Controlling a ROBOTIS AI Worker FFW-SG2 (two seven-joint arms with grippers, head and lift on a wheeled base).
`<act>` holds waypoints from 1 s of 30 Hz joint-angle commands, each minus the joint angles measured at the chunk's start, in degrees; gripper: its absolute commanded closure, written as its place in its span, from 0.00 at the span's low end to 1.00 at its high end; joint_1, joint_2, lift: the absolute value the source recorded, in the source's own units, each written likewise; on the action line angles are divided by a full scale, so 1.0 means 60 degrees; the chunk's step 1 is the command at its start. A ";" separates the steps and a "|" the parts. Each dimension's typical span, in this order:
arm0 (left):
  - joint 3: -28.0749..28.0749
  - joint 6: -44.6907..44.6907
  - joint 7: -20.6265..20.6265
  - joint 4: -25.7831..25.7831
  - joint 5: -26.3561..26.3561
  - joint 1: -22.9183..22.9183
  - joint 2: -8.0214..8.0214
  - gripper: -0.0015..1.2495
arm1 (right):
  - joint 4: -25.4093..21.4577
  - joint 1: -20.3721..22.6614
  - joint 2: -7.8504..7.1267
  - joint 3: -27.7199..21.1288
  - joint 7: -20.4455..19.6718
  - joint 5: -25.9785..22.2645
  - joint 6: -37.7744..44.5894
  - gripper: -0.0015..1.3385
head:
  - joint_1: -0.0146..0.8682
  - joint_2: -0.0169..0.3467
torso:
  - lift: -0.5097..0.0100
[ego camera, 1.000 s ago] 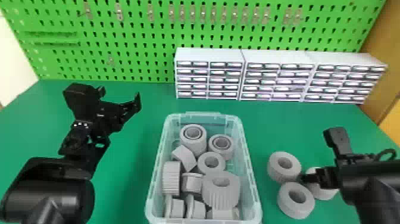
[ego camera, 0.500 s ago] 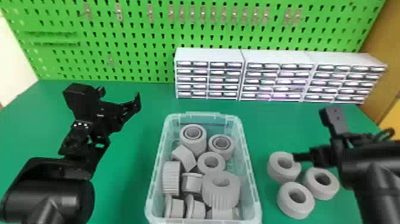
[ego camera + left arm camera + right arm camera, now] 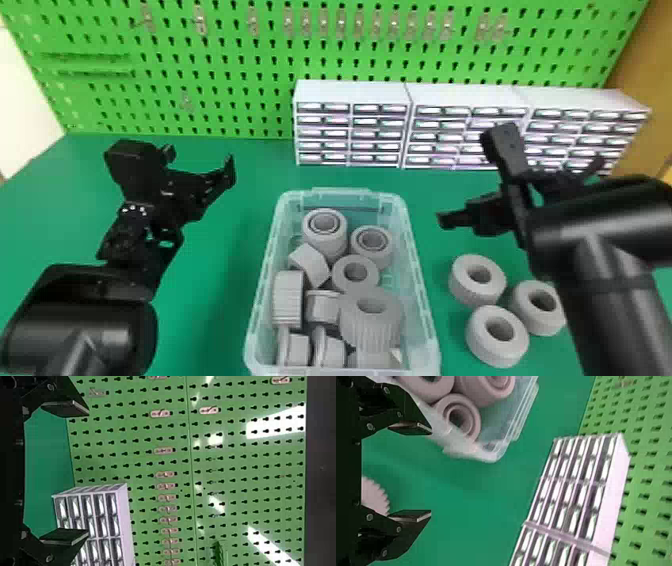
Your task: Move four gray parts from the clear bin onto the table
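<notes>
On the flat green table (image 3: pixel 215 310), a clear plastic bin (image 3: pixel 431 340) sits about midway between the left and right edges. It has a big pile of gray, round plastic parts in it. At the bin's end closest to the table's far edge, a tall round part (image 3: pixel 324 247) and a shorter round part (image 3: pixel 372 252) stand side by side with their holes up. A fat gray part with bumpy sides (image 3: pixel 372 325) is nearer the other end, and a tipped gray block (image 3: pixel 309 265) leans in the pile. Three gray rings are out on the table, between the bin and the right edge. They lie flat in a little bunch: the back ring (image 3: pixel 462 287) is nearest the far edge, the front ring (image 3: pixel 480 342) is nearest the robot, and the side ring (image 3: pixel 527 320) is closest to the right edge, partly behind the black right arm (image 3: pixel 600 300). The right hand (image 3: pixel 520 191) is up over the table, past the rings, wide apart and holding nothing. The left hand (image 3: pixel 200 157) is up over the left part of the table, wide apart and empty too. White drawer boxes (image 3: pixel 350 92) stand in a row along the far edge, reaching toward the far right corner. Behind them is a green board full of holes (image 3: pixel 240 105).
</notes>
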 commanded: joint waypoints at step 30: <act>0.0024 0.0015 0.0000 0.0000 -0.0100 -0.0001 -0.0004 0.17 | -0.1110 -0.0937 -0.0487 0.3366 0.2358 0.0634 0.3466 0.39 | 0.78 0.14 | 0.89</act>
